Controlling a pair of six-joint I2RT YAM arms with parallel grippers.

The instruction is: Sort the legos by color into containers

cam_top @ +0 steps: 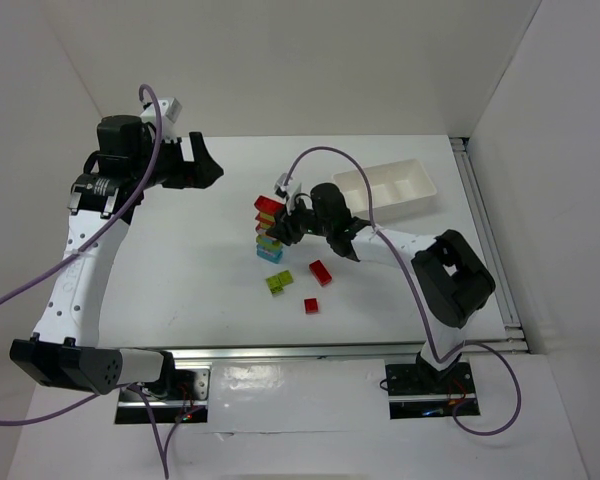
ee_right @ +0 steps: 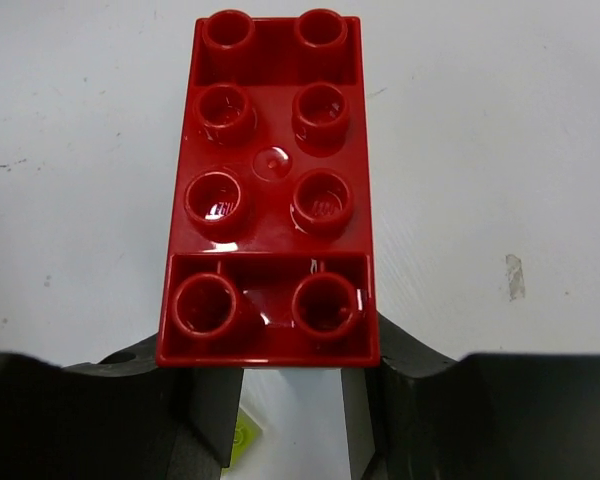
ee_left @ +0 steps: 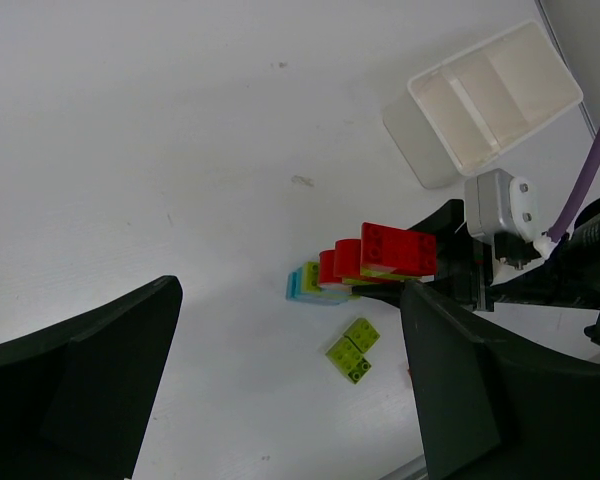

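Observation:
A tall stack of legos (cam_top: 268, 228) stands mid-table, red bricks on top, lime and cyan below. My right gripper (cam_top: 288, 222) is at its right side and shut on the stack below the top red brick (ee_right: 270, 190). In the right wrist view the gripper (ee_right: 292, 385) shows a black finger (ee_right: 395, 400) under each side of that brick. Loose legos lie in front: a lime pair (cam_top: 278, 282), a red brick (cam_top: 321, 272) and a small red one (cam_top: 311, 305). The white three-compartment tray (cam_top: 420, 195) sits at the back right and looks empty. My left gripper (cam_top: 205, 165) is open, high at the back left.
The left wrist view looks down between its open fingers (ee_left: 90, 370) at the stack (ee_left: 395, 250), the lime pair (ee_left: 352, 350) and the tray (ee_left: 420, 140). White walls close in the table; a metal rail (cam_top: 490, 230) runs along its right edge.

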